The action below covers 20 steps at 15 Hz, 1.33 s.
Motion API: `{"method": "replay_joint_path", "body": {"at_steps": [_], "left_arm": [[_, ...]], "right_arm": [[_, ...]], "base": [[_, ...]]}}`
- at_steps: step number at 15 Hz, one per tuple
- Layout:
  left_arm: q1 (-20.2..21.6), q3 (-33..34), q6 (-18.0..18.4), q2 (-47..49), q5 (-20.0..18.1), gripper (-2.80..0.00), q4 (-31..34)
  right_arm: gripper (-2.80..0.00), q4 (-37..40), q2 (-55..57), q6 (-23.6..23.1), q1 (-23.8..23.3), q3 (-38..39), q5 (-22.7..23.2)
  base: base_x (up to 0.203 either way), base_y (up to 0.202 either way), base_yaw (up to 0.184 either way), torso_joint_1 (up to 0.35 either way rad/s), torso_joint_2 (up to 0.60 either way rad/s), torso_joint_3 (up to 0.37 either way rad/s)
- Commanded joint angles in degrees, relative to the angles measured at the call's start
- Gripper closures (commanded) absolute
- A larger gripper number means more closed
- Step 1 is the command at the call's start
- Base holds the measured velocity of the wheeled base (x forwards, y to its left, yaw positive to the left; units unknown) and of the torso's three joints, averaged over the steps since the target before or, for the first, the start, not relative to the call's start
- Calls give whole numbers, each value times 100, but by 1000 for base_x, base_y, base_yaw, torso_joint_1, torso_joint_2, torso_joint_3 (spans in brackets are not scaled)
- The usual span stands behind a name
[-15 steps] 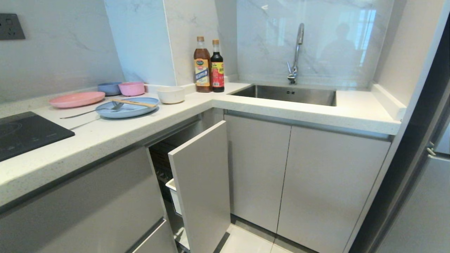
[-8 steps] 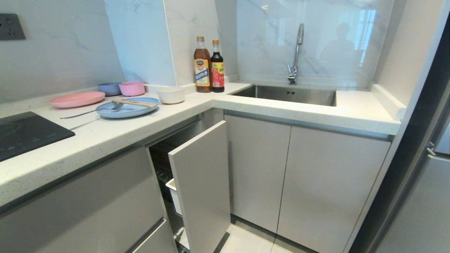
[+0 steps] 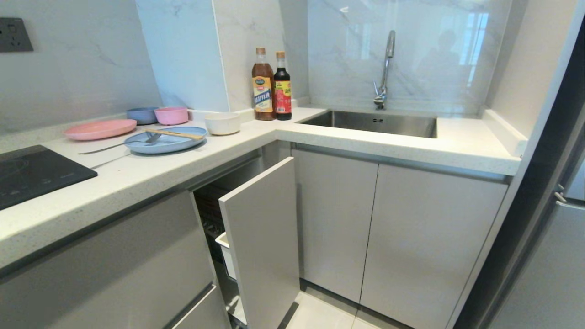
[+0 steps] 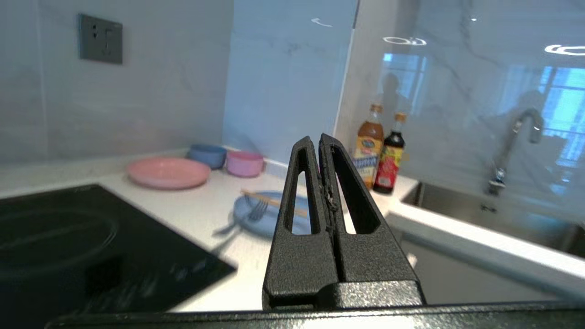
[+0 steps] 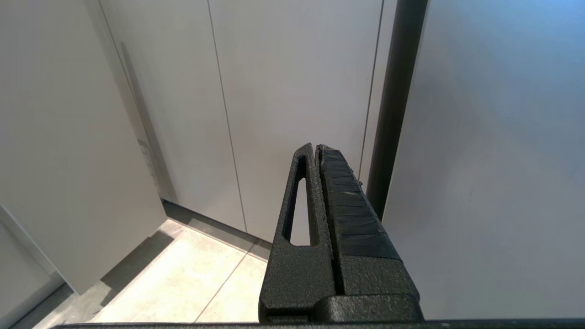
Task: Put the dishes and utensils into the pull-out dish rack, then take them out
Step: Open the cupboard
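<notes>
Across the last second we see nothing shift in the head view: the plate (image 3: 165, 140), with chopsticks (image 3: 173, 134) and fork (image 3: 119, 145) on it, and the bowl (image 3: 222, 123) sit on the counter (image 3: 151, 176) as before. The rack (image 3: 256, 237) stands partly pulled out below, nothing loaded. Our left gripper (image 4: 318, 139), fingers pressed together and empty, faces the plate from above the counter; the right gripper (image 5: 315, 148), likewise closed, hangs by the cabinets, so loading has yet to begin.
</notes>
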Motion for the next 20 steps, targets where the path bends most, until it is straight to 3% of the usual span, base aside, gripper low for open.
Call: {"method": "replay_joint_path", "body": {"at_steps": [1,4,6,9,14,18,20], "left_arm": [[-69,-214,22,1270,61,0,-387],[-230,-693,274,2293,-296,0,-562],[-444,-1180,396,2876,-479,0,-7],[-845,-1755,419,3785,-520,0,848],[-1081,-2001,459,5003,-444,0,842],[-1145,-2330,501,5352,-462,0,1723],[-1162,-2389,511,5516,-472,0,1858]], "right_arm": [[0,-4,5,0,0,9,0],[0,-4,5,0,0,9,0],[0,-4,5,0,0,9,0],[0,1,5,0,0,9,0],[0,-4,5,0,0,9,0],[0,2,5,0,0,9,0],[0,-4,5,0,0,9,0]], "base": [[0,0,0,0,0,0],[0,0,0,0,0,0],[0,0,0,0,0,0],[0,0,0,0,0,0],[0,0,0,0,0,0],[0,0,0,0,0,0],[0,0,0,0,0,0]]}}
